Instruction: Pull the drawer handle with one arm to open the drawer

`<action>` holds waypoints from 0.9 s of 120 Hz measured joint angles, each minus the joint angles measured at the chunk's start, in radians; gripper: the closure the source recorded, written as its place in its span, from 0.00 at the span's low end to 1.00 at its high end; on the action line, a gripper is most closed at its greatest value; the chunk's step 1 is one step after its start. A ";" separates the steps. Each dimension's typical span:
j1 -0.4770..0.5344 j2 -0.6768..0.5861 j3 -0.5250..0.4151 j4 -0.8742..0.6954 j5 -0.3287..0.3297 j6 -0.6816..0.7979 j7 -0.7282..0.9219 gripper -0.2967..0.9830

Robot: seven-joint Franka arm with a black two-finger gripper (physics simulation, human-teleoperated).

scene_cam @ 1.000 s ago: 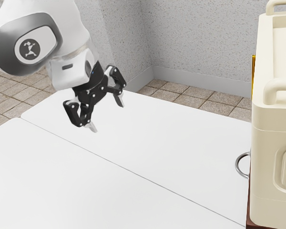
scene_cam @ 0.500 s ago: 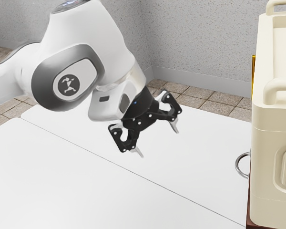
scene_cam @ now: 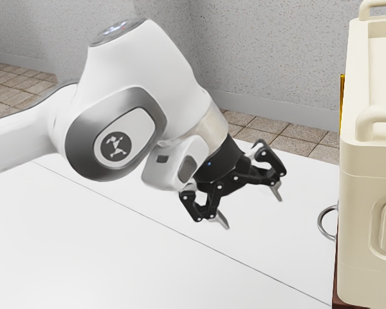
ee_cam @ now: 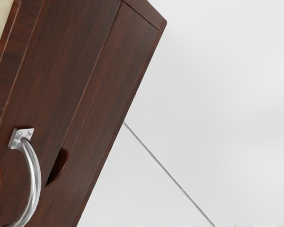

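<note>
The white table (scene_cam: 148,257) stretches below the pincer (scene_cam: 253,212); ahead of it stands a dark wooden chest (ee_cam: 132,52), its drawer (ee_cam: 52,85) facing the pincer. This looks like the approach. The pincer hangs released, tips spread, gripping nothing. In front of it, still some way off, the metal handle (ee_cam: 36,175) needs lining up, clasping, then pulling.

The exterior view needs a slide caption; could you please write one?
Open claw above white table, short of the metal handle.
</note>
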 joint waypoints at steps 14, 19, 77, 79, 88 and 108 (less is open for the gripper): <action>-0.007 0.006 0.000 -0.001 -0.017 0.027 0.033 0.23; -0.013 0.012 0.000 -0.001 -0.026 0.036 0.045 0.23; -0.038 0.054 0.008 -0.052 0.003 0.168 0.140 0.23; -0.038 0.058 0.008 -0.053 0.004 0.174 0.143 0.23; -0.038 0.075 0.008 -0.054 0.008 0.196 0.153 0.23; -0.042 0.099 0.008 -0.055 0.012 0.236 0.172 0.23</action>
